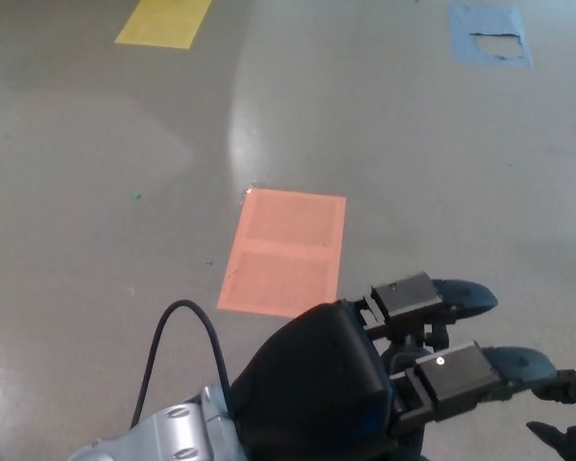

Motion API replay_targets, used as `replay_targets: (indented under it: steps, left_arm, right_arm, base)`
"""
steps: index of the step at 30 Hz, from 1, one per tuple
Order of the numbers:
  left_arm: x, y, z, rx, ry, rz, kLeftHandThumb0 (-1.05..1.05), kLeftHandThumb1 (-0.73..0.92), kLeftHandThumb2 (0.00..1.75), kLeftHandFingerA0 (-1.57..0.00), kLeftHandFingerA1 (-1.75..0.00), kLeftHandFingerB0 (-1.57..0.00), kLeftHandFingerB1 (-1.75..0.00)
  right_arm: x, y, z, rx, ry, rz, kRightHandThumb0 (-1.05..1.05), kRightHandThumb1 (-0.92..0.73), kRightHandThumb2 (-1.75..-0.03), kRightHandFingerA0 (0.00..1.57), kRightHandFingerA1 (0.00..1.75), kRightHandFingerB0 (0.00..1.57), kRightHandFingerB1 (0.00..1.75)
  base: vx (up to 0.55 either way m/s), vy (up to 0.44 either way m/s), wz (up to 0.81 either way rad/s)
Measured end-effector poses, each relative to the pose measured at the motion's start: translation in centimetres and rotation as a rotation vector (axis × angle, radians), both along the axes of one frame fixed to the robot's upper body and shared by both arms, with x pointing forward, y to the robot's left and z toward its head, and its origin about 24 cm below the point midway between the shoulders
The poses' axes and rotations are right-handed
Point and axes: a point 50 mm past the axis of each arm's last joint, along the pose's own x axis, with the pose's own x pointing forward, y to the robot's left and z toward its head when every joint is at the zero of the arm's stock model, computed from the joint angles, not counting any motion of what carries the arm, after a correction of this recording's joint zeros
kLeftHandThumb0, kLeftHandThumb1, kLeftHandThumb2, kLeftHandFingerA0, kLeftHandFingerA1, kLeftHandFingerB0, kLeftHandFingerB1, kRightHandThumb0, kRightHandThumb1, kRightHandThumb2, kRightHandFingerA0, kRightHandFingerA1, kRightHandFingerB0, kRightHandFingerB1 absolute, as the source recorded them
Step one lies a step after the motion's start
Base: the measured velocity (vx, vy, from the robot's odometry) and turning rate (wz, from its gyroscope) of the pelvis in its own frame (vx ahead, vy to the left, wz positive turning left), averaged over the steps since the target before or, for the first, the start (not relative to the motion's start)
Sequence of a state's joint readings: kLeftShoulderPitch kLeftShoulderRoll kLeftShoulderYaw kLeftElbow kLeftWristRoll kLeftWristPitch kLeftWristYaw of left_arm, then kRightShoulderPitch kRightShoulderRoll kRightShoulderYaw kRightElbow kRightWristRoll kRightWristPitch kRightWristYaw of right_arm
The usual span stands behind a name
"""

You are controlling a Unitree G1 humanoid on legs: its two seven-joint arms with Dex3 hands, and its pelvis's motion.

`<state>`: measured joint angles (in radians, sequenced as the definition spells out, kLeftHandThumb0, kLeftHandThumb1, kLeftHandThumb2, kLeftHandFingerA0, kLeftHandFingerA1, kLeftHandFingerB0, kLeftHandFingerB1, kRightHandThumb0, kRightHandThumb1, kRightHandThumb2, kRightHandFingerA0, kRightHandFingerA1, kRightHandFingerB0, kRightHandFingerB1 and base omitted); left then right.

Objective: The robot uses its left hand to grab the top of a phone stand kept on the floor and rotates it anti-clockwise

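Grey glossy floor (pixel 96 240) with orange patch (pixel 286 252). Left hand (pixel 365 384) low in view, fingers (pixel 461 296) spread apart pointing right, empty; dark right hand just beyond fingertips, mostly cropped.

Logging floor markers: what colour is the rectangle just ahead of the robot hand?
Orange rectangle, clearest in the head view.

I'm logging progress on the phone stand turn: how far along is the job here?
Done: the left hand has reached low over the floor, fingers stretched toward the right hand at the bottom right edge. In hand: nothing visibly gripped; the fingers are spread. Left: closing on the stand's top and the whole anti-clockwise turn. The orange patch lies just beyond.
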<state>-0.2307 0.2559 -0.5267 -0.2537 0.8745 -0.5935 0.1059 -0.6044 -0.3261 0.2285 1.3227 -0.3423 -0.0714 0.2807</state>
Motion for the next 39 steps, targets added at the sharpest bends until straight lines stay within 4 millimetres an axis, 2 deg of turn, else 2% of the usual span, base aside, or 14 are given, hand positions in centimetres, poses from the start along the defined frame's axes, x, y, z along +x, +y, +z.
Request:
replay_targets:
  steps: [4, 5, 11, 12, 17, 19, 20, 33, 39]
  left_arm:
    - [0.4, 0.0, -0.3, -0.004, -0.024, 0.008, -0.7, 0.69, 0.69, -0.14, -0.35, -0.05, -0.33]
    - [0.4, 0.0, -0.3, -0.006, -0.029, 0.009, -0.75, 0.53, 1.0, -0.07, -0.44, 0.0, -0.41]
    - [0.8, 0.1, -0.6, -0.019, -0.071, 0.014, -0.75, 0.54, 1.0, -0.07, -0.43, 0.0, -0.41]
    - [0.8, 0.1, -0.6, -0.02, -0.074, 0.013, -0.73, 0.74, 0.66, -0.13, -0.33, -0.04, -0.31]
    - [1.0, 0.1, -0.7, -0.026, -0.09, 0.011, -0.75, 0.74, 0.66, -0.12, -0.33, -0.02, -0.31]
    - [1.1, 0.1, -0.7, -0.03, -0.096, 0.014, -0.75, 0.77, 0.67, -0.12, -0.33, -0.01, -0.29]
    - [1.1, 0.1, -0.7, -0.032, -0.099, 0.015, -0.77, 0.59, 1.05, -0.03, -0.38, 0.0, -0.41]
    - [1.3, 0.1, -0.9, -0.02, -0.112, 0.018, -0.78, 0.6, 1.06, -0.03, -0.37, 0.0, -0.4]
    - [1.5, 0.1, -0.9, -0.019, -0.119, 0.017, -0.89, 0.62, 1.08, -0.07, -0.4, 0.0, -0.41]
  right_arm:
    - [0.0, 0.0, 0.0, 0.0, -0.001, 0.0, -0.58, -0.63, -0.88, 0.27, 0.53, 0.05, 0.29]
    - [0.0, 0.0, 0.0, 0.0, -0.001, 0.0, -0.58, -0.63, -0.88, 0.27, 0.53, 0.05, 0.29]
    - [0.1, 0.0, 0.1, 0.0, -0.004, 0.001, -0.58, -0.63, -0.88, 0.27, 0.53, 0.05, 0.29]
    - [0.2, 0.0, 0.1, 0.0, -0.005, 0.001, -0.58, -0.63, -0.88, 0.27, 0.53, 0.05, 0.29]
    - [0.3, 0.1, 0.2, 0.0, -0.008, 0.002, -0.58, -0.63, -0.88, 0.27, 0.53, 0.05, 0.29]
    - [0.4, 0.1, 0.3, 0.0, -0.011, 0.003, -0.58, -0.63, -0.88, 0.27, 0.53, 0.05, 0.29]
    - [0.4, 0.1, 0.4, 0.0, -0.012, 0.003, -0.58, -0.63, -0.88, 0.27, 0.53, 0.05, 0.29]
    - [0.7, 0.2, 0.6, 0.0, -0.021, 0.005, -0.58, -0.63, -0.88, 0.27, 0.53, 0.05, 0.29]
    - [0.7, 0.2, 0.6, 0.0, -0.022, 0.005, -0.58, -0.63, -0.88, 0.27, 0.53, 0.05, 0.29]
  base:
    - [0.0, 0.0, 0.0]
    - [0.0, 0.0, 0.0]
    - [0.0, 0.0, 0.0]
    - [0.0, 0.0, 0.0]
    - [0.0, 0.0, 0.0]
    - [0.0, 0.0, 0.0]
    - [0.0, 0.0, 0.0]
    - [0.0, 0.0, 0.0]
    - [0.0, 0.0, 0.0]
